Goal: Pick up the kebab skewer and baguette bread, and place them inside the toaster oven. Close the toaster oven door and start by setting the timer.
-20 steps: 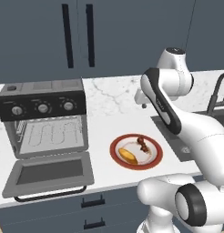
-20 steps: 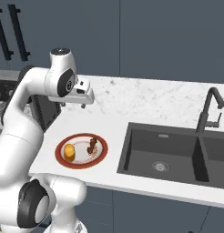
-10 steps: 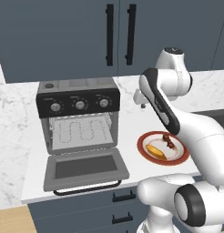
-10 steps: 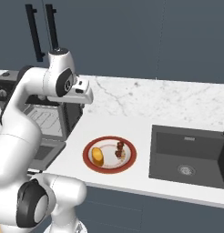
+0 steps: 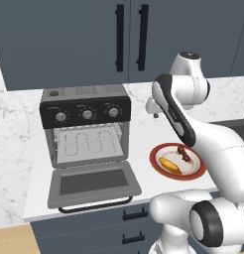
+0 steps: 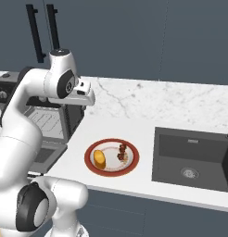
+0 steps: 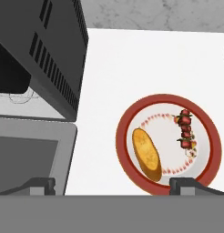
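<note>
You had the tool spread wide and empty, its two small dark fingertips standing far apart at the bottom of the hand view, hanging high above the white marble bench. In the left base view the tool hung in the air just right of the boxy black and silver-grey toaster oven, clear of everything. That oven stood on the bench with its grey-framed drop-down door lying fully open and flat toward you, the dark glass window facing up and the black bar handle at its front edge; the wire rack showed inside the bright cavity. Three round silver knobs sat in a row on the black panel above the opening. To the right of the oven, near but not touching it, you had a round white plate with a red rim. On it lay the short oval golden-orange baguette bread and, beside it and apart from it, the thin kebab skewer threaded with dark red-brown meat chunks. Farther right, in the right base view, a dark sunken sink was set into the bench. Dark blue-grey cabinets with black bar handles hung above.
</note>
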